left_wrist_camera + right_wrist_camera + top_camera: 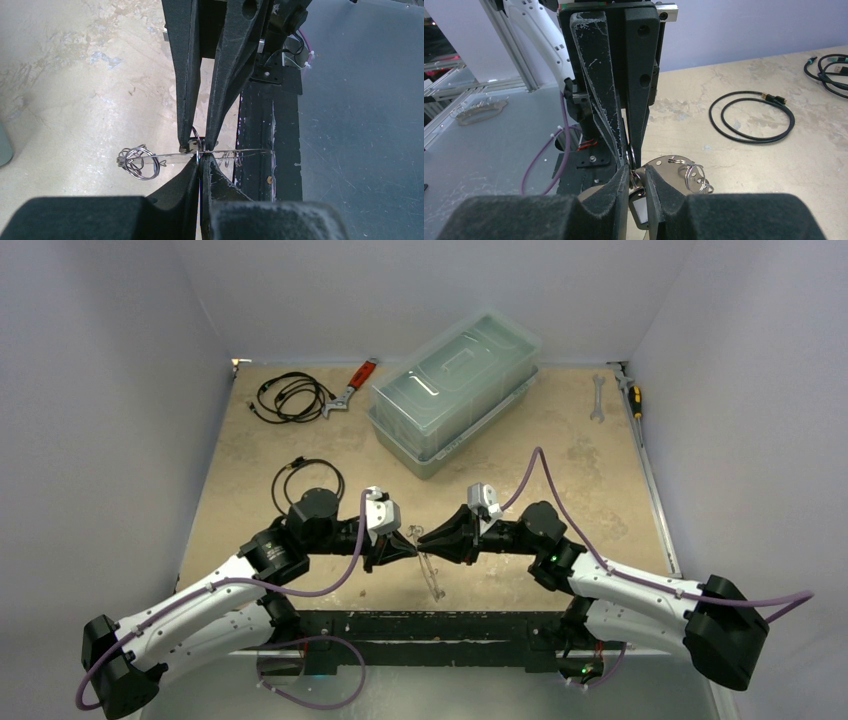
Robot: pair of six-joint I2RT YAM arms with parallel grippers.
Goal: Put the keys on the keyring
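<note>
The keyring (431, 577) is a thin silvery hoop hanging tilted between the two grippers above the near table edge. My left gripper (409, 546) is shut on its rim. In the left wrist view the hoop (250, 150) shows edge-on, with small split rings (140, 161) on it, and my left gripper (201, 158) pinches it. My right gripper (425, 538) meets it tip to tip. In the right wrist view my right gripper (637, 176) is closed on the small ring of the dark-tagged key (640, 210), which hangs between the pads beside the hoop (666, 167). The blue-tagged key is out of view.
A clear lidded box (455, 390) stands at the back centre. A coiled black cable (292, 396) and a red-handled wrench (352, 386) lie back left, and a second cable (305, 475) lies behind my left arm. A wrench (598, 398) and a screwdriver (633, 396) lie back right.
</note>
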